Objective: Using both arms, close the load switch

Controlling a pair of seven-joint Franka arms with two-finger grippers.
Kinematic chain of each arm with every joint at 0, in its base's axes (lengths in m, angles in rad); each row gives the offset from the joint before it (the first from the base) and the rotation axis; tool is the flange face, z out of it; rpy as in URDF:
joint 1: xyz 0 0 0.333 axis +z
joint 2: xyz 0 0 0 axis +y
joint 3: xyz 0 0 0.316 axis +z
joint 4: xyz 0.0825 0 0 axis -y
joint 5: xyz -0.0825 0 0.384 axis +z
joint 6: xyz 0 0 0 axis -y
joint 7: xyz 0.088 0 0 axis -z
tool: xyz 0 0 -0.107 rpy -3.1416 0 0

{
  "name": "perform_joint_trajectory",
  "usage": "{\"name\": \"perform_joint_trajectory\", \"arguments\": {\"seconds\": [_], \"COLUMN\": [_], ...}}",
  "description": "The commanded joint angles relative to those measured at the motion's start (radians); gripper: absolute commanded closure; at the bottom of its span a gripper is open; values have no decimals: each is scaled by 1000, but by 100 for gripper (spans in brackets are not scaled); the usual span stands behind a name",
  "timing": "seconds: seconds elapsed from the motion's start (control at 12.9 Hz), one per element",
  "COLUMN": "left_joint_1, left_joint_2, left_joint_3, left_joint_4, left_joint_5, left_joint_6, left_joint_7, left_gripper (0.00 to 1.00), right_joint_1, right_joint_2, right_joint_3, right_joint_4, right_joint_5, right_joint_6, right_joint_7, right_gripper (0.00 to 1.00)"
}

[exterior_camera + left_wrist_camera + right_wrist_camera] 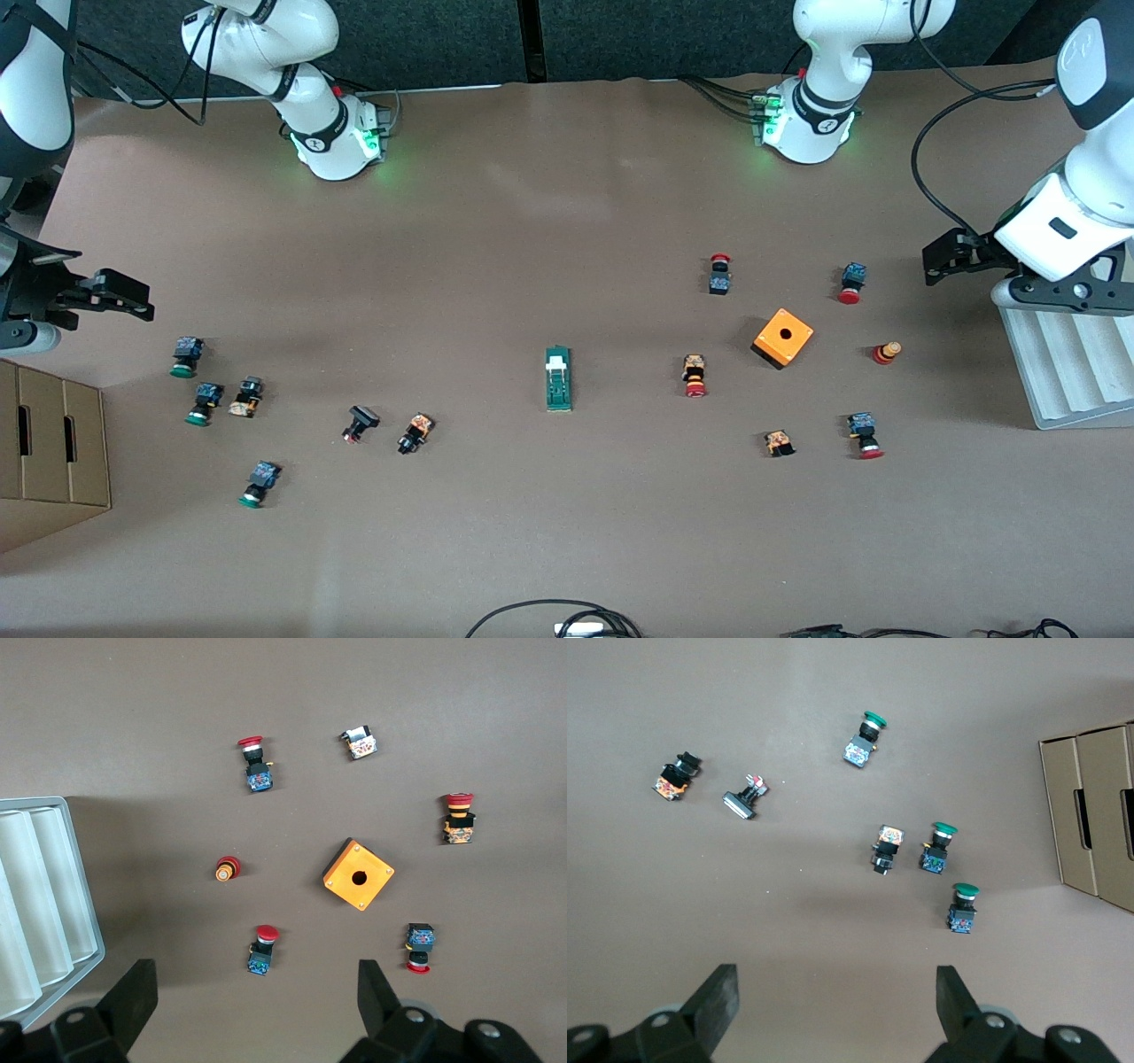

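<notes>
The load switch (558, 378), a narrow dark-green block with a white lever piece at the end toward the arms' bases, lies flat near the middle of the table. It shows in neither wrist view. My left gripper (932, 259) hangs open at the left arm's end of the table, beside the grey tray, with nothing between its fingers (133, 997). At the right arm's end my right gripper (133, 298) is also open and empty over bare table, above the green-capped buttons; its fingers (719, 992) stand wide apart. Both grippers are well away from the switch.
An orange cube (783, 338) with a hole and several red-capped buttons (695, 375) lie toward the left arm's end. Several green-capped buttons (205, 403) lie toward the right arm's end. A cardboard box (53, 452) and a grey ridged tray (1063, 363) stand at the table's ends.
</notes>
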Motion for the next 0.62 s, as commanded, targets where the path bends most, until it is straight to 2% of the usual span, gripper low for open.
{"name": "perform_joint_trajectory", "arguments": {"seconds": [0.0,0.54], "left_joint_1": [5,2], "left_joint_2": [3,3], "left_joint_3": [-6,-9], "left_joint_4": [13,16], "left_joint_5": [-1,-4], "left_joint_6": [-9,-11], "left_joint_7": [6,9], "left_gripper": [0,0], "right_joint_1": [0,6], "right_joint_2": [2,4], "right_joint_3": [-4,-3], "right_joint_4": [11,11], "right_joint_5": [-25,-22], "right_joint_6": [11,12], "right_joint_7": [-13,-8], "right_gripper": [0,0]}}
